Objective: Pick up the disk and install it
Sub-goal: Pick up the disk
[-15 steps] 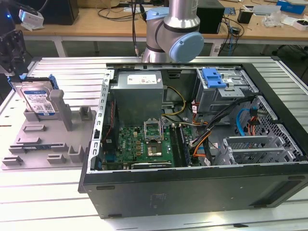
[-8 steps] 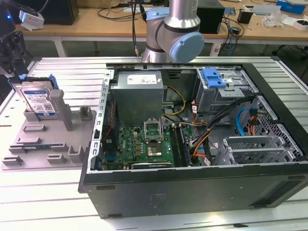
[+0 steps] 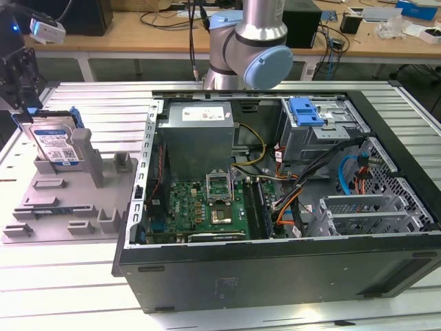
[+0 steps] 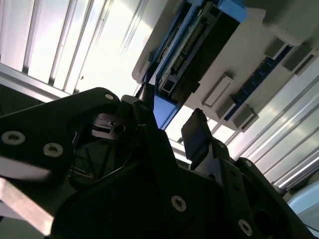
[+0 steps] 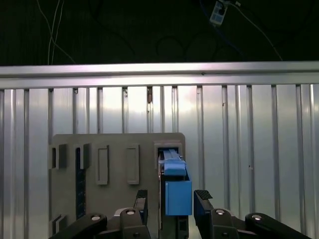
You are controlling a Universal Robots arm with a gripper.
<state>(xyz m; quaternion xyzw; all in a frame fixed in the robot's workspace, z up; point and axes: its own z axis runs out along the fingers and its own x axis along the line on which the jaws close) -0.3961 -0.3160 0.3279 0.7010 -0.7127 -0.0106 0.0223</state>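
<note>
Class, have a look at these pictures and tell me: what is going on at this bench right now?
A robot arm has its gripper over the disk, which stands on edge in a grey holder on the slatted metal table. In both wrist views the open fingers straddle the disk's blue carrier without clamping it. The disk is not yet lifted. The open computer case lies at the exterior view's right.
</note>
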